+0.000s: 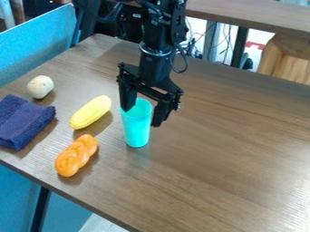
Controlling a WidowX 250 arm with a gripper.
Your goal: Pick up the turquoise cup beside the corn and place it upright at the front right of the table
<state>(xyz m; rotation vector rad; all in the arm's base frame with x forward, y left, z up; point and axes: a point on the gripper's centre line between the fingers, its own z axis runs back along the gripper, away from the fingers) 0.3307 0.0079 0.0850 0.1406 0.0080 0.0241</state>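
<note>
Hangs with gripper (143, 112) spread wide astride the top of the upright cup (137, 129) on the table (212, 167), touching or not impossible to tell, near corn (90, 112) and orange twist (76, 155), with ball (41, 87) and cloth (23, 121) farther off.

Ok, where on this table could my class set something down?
The widest bare patch of table lies picture-right of the turquoise cup, which the jaws straddle. It's crowded picture-left: blue cloth, pale ball, yellow corn, orange braid.

On the table (224, 176): cup (137, 129) right of corn (91, 112), bread (75, 155) before corn, cloth (23, 121) left of both, ball (41, 86) behind cloth.
</note>
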